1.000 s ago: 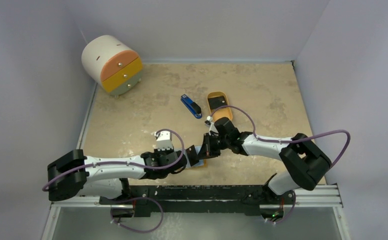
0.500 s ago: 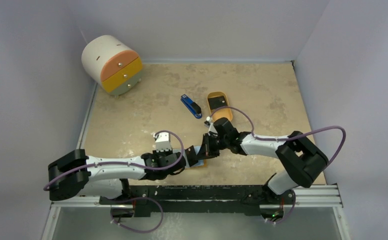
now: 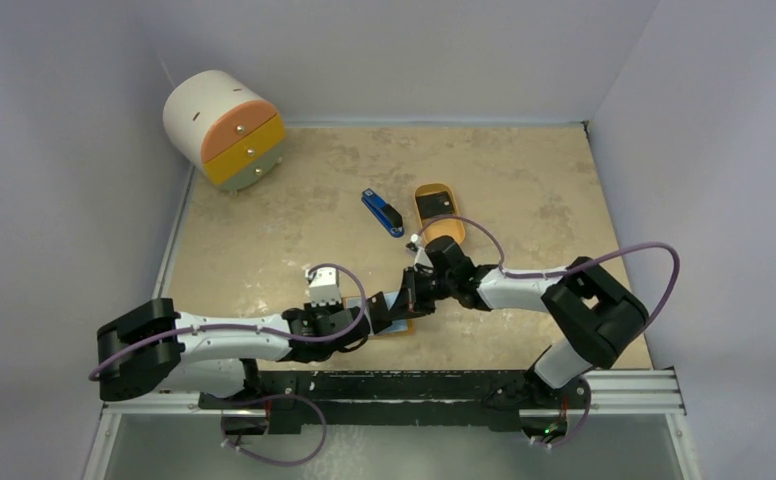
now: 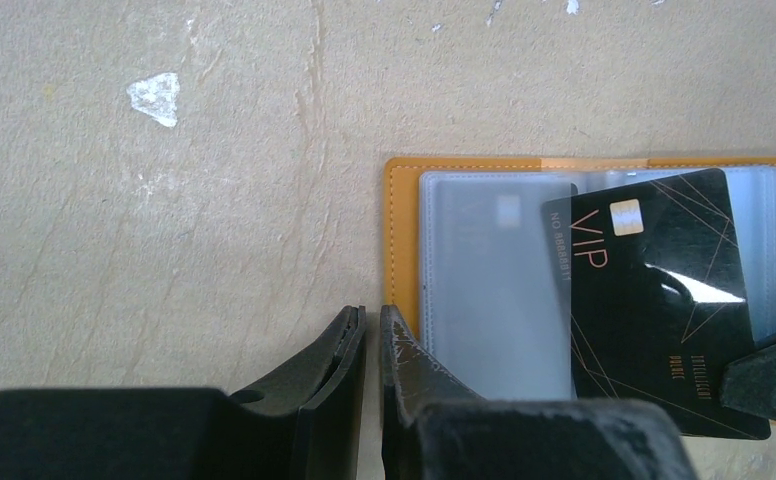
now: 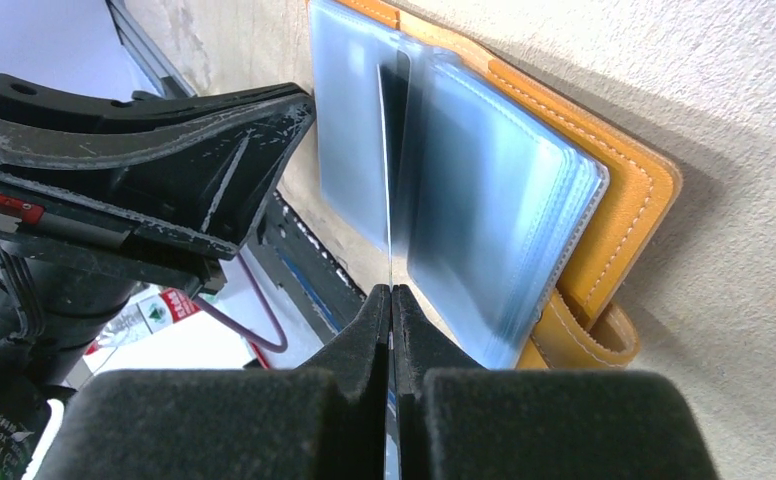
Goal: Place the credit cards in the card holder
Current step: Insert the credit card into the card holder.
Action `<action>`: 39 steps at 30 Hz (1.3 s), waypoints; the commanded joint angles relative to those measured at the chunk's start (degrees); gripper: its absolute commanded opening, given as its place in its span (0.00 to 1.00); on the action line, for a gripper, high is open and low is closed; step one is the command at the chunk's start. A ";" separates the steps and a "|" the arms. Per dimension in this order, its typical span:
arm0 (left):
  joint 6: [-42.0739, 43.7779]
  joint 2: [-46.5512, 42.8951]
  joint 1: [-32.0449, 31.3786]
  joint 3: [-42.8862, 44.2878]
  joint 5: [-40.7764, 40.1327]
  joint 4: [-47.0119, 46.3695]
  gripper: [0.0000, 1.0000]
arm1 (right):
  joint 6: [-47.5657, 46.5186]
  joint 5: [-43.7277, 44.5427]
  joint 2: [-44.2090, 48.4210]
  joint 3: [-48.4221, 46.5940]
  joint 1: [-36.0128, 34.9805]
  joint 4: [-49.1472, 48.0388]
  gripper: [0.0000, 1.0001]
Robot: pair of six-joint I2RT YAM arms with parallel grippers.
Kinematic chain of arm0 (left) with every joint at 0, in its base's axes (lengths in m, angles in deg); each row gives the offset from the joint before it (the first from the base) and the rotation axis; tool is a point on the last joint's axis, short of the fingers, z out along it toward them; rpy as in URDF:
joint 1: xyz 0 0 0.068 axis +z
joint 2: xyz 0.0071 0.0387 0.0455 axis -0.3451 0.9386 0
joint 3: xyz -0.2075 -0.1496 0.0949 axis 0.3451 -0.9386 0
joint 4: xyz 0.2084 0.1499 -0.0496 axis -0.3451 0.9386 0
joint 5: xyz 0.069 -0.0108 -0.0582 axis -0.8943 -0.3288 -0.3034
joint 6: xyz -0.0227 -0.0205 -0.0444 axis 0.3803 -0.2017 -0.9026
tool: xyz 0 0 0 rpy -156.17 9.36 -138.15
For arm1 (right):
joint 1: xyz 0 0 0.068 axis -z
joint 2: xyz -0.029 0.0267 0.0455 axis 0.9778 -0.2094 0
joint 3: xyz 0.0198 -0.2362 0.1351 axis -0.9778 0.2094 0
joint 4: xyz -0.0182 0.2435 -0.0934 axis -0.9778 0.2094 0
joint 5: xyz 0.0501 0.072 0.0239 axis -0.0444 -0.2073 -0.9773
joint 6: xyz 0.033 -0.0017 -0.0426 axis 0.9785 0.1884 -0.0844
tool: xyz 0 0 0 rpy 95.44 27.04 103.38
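The orange card holder [image 4: 401, 240] lies open on the table, its clear sleeves [image 5: 484, 200] fanned up. My right gripper [image 5: 392, 292] is shut on a black credit card [image 4: 654, 300] marked VIP. The card's left edge sits under a clear sleeve, and in the right wrist view it [image 5: 392, 180] runs edge-on between the sleeves. My left gripper [image 4: 372, 315] rests at the holder's left edge with its jaws almost together and nothing between them. One of its fingers [image 4: 419, 365] lies over the sleeve. From above, both grippers meet at the holder [image 3: 400, 322].
An oval orange tray [image 3: 448, 228] with a dark flat thing inside stands behind the grippers. A blue-and-black stapler-like bar [image 3: 382, 212] lies to its left. A round drawer unit [image 3: 226, 127] fills the far left corner. The mounting rail [image 3: 444, 385] runs along the near edge.
The right arm's elbow has drifted a little to the left and the left wrist has edged left too. Both grippers stay at the card holder.
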 commanded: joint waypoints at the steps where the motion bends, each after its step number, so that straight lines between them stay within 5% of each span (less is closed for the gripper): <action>1: -1.22 0.44 0.04 -0.62 -0.01 -2.31 0.11 | 2.28 0.21 -0.10 0.76 -0.22 -4.11 0.00; 19: -1.75 1.37 0.04 -1.73 1.82 -5.29 0.10 | 8.59 0.72 -6.10 3.56 -1.53 -13.72 0.00; 30: -2.08 1.39 0.04 -1.89 1.99 -5.89 0.10 | 6.74 -0.22 -6.43 1.14 -3.18 -11.75 0.00; 35: -2.26 1.19 0.04 -2.19 2.05 -6.18 0.10 | 5.82 0.85 -4.45 0.79 -3.38 -10.06 0.29; 39: -2.41 0.88 0.04 -2.53 2.05 -6.44 0.10 | 4.88 1.78 -3.47 0.42 -3.37 -8.38 0.36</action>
